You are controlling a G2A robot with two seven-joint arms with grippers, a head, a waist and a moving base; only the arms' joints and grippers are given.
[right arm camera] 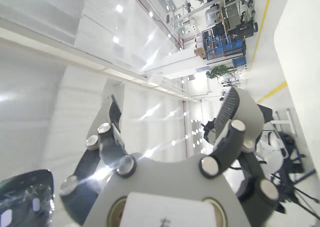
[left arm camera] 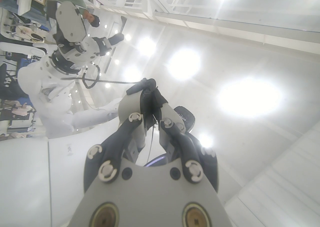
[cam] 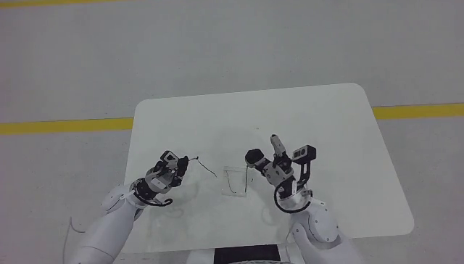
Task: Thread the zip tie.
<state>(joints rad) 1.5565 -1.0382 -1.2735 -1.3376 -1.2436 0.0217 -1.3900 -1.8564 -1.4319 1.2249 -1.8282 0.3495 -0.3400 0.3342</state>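
I judge the threading is only starting. My left claw (cam: 174, 166) is closed tight on the zip tie (cam: 201, 167), and the thin tail points to 3 o'clock, toward my right claw (cam: 291, 148). That claw stands wide and holds nothing. Next, I think, it must catch the free tail exactly and bend it back to the head; the strap is thin and can slip. Both claws point up, away from the table (cam: 333, 119).
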